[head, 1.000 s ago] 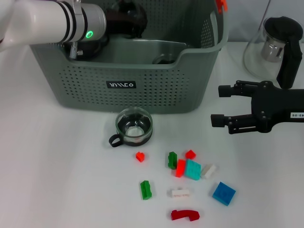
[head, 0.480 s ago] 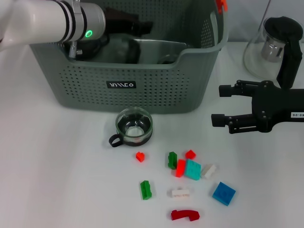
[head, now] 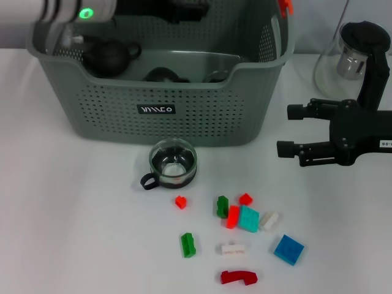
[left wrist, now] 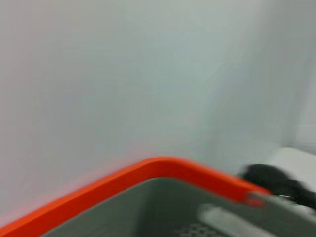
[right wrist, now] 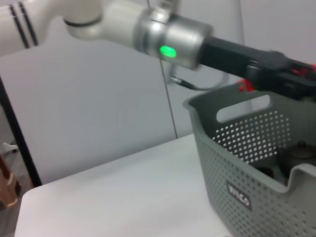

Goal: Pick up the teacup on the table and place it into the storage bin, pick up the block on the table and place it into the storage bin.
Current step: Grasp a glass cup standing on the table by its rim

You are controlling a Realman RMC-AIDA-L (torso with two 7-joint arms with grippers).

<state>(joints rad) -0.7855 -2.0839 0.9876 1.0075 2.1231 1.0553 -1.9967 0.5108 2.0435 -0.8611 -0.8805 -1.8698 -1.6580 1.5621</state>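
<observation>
A white desk (head: 73, 233) fills the foreground under even light. Behind it stands a plain pale wall (right wrist: 98, 98). A dark upright post (right wrist: 17, 143), possibly a frame, runs beside the desk's edge.

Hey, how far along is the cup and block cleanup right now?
Teaware already lies inside the storage bin. The left end effector is above the bin; nothing shows in its grip. One glass teacup and the scattered blocks are still on the table. The right end effector hovers open beside the bin.

Glass teacup (head: 174, 163) upright near grey storage bin (head: 184, 110); blocks (head: 245, 226) scattered nearby.
</observation>
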